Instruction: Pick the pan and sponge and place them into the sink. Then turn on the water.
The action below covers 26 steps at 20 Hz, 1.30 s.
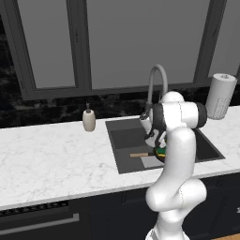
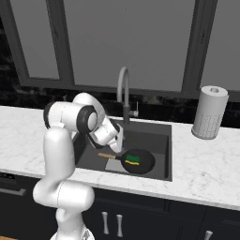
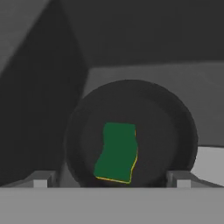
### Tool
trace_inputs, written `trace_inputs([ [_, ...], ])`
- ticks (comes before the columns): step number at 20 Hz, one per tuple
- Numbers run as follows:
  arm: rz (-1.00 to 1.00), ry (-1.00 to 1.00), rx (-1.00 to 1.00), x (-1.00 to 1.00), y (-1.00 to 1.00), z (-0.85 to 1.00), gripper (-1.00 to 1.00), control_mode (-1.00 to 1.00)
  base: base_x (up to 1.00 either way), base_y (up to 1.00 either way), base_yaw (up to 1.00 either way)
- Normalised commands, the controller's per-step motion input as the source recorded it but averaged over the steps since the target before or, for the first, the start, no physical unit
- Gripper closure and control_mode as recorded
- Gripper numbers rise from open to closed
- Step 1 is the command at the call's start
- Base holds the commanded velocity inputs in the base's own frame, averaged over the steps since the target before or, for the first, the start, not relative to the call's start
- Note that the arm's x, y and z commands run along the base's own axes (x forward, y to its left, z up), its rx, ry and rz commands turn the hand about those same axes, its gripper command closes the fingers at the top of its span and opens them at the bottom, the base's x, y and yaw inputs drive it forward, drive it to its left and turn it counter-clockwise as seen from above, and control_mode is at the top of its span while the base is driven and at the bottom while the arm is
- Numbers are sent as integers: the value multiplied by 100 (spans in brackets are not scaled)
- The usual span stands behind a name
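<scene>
Two placings look done: the sponge (image 2: 133, 158) lies in the pan (image 2: 138, 161) at the sink (image 2: 159, 136), frame centre, fingers (image 3: 40, 180) spread empty, water not running.

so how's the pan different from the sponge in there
The pan is round and black; the sponge is a small green block with a yellow edge. The pan is far wider and has a wooden handle; the sponge has none. The pan sits on the floor of the sink; the sponge lies inside the pan. Both are in the sink, under the open gripper.
</scene>
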Motion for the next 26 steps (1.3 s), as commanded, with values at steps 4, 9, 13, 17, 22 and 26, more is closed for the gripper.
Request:
trace_inputs([
  [4,-6,-25,0,-50,90,49,-100,-100,0,0,0],
  [9,-2,-27,0,-59,72,58,-100,-100,0,0,0],
  [13,-1,-30,0,-71,56,67,-100,-100,0,0,0],
  [17,-1,-30,0,-79,46,72,-100,-100,0,0,0],
  [22,0,-10,0,-70,31,82,-100,-100,0,0,0],
  [26,5,0,1,-64,8,93,-100,-100,0,0,0],
])
